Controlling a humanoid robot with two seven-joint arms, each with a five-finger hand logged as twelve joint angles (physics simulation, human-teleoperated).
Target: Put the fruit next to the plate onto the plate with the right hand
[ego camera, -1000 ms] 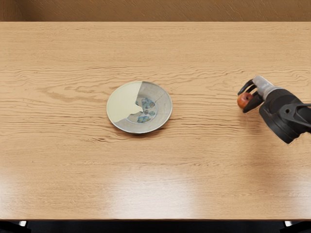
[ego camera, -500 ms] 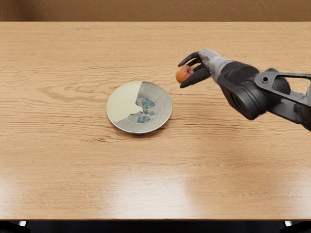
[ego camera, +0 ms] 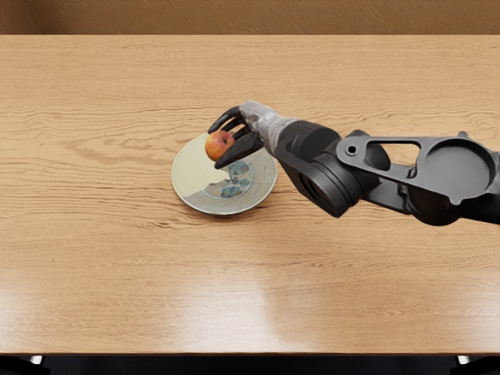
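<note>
Fruit (ego camera: pixel 219 145), one (in robot hand (ego camera: pixel 244 133)), one plate (ego camera: pixel 194 169)

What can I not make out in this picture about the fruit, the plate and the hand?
- Head view: whether the fruit touches the plate or hangs above it; one slanted view shows no height.
- Head view: part of the plate's far rim, covered by the right hand and fruit.
- Head view: the right arm's end, cut by the right edge.

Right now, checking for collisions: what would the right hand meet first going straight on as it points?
Probably nothing: the right hand, shut on the fruit, points toward the picture's left over the plate, with only table beyond. Height is unclear; if it slopes downward, the plate's cream side comes first.
</note>
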